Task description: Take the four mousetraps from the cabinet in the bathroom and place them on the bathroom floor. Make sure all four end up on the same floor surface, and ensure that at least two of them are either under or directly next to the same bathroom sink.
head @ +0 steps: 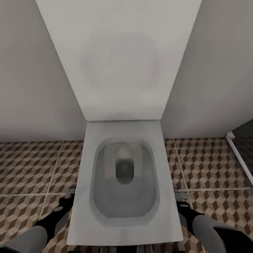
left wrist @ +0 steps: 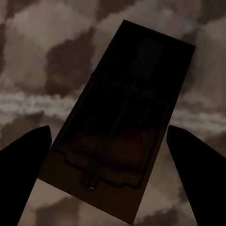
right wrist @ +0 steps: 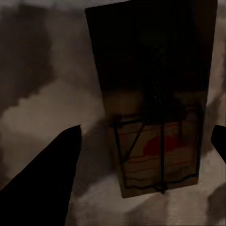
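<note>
A dark wooden mousetrap (left wrist: 117, 127) with a wire bar lies slanted between my left gripper's (left wrist: 109, 134) black fingers, and its edges reach both of them. Another mousetrap (right wrist: 155, 117), with a red mark on its board, sits by my right gripper (right wrist: 146, 141), close against one finger. A clear gap separates it from the other finger (right wrist: 52, 165). Blurred cube-pattern bathroom floor (left wrist: 37, 56) lies close behind both traps. From the head camera, the left gripper (head: 68, 198) and right gripper (head: 182, 201) hang low on either side of a toilet. The cabinet and the bathroom sink are out of view.
A white toilet (head: 123, 182) with its lid raised against the pale wall stands directly in front, between my arms. Patterned tiles (head: 31, 165) spread to both sides. A dark doorway or frame edge (head: 240, 154) shows at the right.
</note>
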### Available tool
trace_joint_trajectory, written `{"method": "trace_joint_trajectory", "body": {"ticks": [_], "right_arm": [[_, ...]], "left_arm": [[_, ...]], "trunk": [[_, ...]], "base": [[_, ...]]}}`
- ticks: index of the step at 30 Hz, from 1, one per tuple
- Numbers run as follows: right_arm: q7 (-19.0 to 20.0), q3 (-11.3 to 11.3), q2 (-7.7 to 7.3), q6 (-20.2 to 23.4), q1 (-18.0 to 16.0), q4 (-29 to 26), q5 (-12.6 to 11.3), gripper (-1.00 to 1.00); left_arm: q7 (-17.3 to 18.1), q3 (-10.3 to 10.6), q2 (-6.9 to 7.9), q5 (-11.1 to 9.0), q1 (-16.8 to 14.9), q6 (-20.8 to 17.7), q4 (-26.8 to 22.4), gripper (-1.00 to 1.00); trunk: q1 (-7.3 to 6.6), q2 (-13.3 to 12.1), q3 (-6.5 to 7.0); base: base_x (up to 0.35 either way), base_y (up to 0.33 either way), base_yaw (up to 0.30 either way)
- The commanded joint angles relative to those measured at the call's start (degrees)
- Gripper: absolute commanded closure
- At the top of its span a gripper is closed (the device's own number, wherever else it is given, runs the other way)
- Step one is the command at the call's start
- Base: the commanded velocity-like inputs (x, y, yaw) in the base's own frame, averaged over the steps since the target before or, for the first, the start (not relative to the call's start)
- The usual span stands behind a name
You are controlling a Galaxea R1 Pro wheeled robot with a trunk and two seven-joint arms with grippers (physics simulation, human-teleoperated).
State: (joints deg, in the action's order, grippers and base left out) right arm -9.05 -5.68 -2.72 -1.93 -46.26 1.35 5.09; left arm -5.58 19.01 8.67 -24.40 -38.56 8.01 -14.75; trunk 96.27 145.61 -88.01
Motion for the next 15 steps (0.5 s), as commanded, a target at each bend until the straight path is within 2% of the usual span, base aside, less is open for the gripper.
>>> {"method": "trace_joint_trajectory", "body": {"ticks": [1,15], "right_arm": [[-0.2,-0.5,0.00,0.0,-0.1,0.1,0.5,-1.00],[-0.2,-0.5,0.00,0.9,-0.1,0.1,0.5,-1.00]], "left_arm": [[-0.4,0.5,0.03,-0.3,0.0,0.2,0.0,1.00],[-0.4,0.5,0.03,-0.3,0.0,0.2,0.1,1.00]], "trunk": [[-0.01,0.0,-0.03],[-0.01,0.0,-0.03]], "base": [[0.000,0.000,0.000],[0.000,0.000,0.000]]}}
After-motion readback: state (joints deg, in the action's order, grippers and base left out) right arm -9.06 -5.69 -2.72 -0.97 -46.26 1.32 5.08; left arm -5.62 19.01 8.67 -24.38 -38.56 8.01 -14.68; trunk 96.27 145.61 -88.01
